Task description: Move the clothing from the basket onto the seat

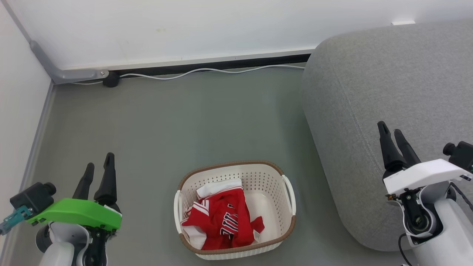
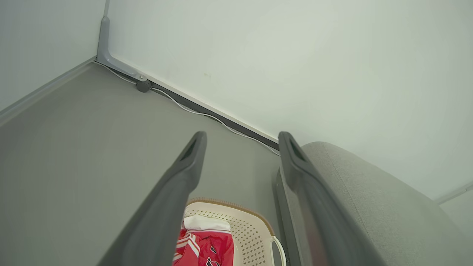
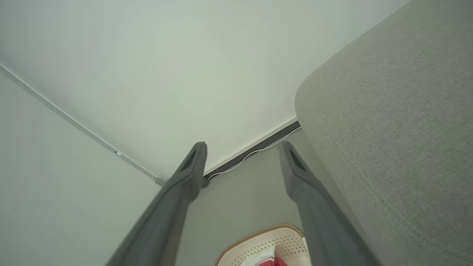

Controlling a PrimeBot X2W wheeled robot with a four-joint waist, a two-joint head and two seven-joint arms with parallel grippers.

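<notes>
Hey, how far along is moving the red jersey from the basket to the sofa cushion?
Nothing is done: the clothing lies crumpled in the basket. Nothing is in hand: the left gripper and right gripper hang open, empty. Remaining: grasp it and lay it on the seat.

Basket (image 1: 264, 181) stands on the floor (image 1: 166, 125), with the clothing (image 1: 221, 216) inside, bunched toward its left side. Seat (image 1: 388, 81) lies to the basket's right, near but apart. Cable (image 1: 192, 72) runs along the wall (image 1: 184, 26) foot behind both.
</notes>
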